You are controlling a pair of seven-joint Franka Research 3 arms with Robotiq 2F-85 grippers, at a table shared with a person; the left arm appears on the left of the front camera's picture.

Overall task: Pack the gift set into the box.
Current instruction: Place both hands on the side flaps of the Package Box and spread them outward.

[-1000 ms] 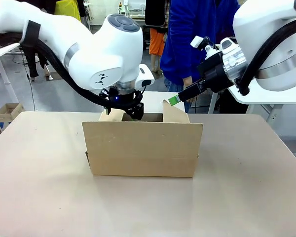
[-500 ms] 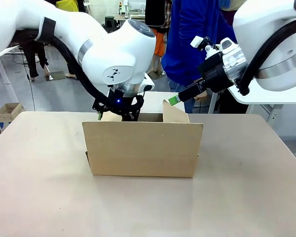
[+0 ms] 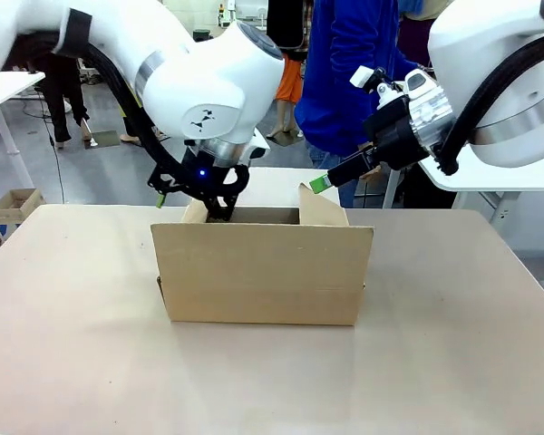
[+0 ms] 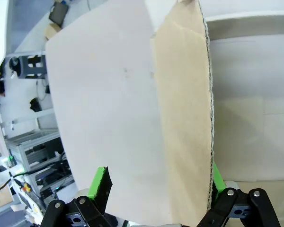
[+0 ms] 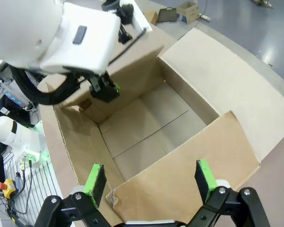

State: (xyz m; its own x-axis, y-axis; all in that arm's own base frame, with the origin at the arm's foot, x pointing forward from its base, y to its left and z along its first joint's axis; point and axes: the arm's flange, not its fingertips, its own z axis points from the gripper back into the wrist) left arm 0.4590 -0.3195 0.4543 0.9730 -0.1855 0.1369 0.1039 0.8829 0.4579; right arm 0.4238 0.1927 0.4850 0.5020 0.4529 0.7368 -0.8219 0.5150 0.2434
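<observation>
Box (image 3: 263,272) sits mid-table (image 3: 72,362), top open, flaps up. Left pincer (image 4: 158,177) spread wide, astride the left-end flap (image 4: 184,118) — right pincer (image 5: 149,182) equally wide, hovering just over the right-end flap (image 5: 189,165).

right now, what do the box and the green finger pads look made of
The box: corrugated cardboard, matte plain brown; its flap edge shows the wavy fluting. The green pads: smooth, matte, probably rubber or plastic; the look leaves that open.
</observation>
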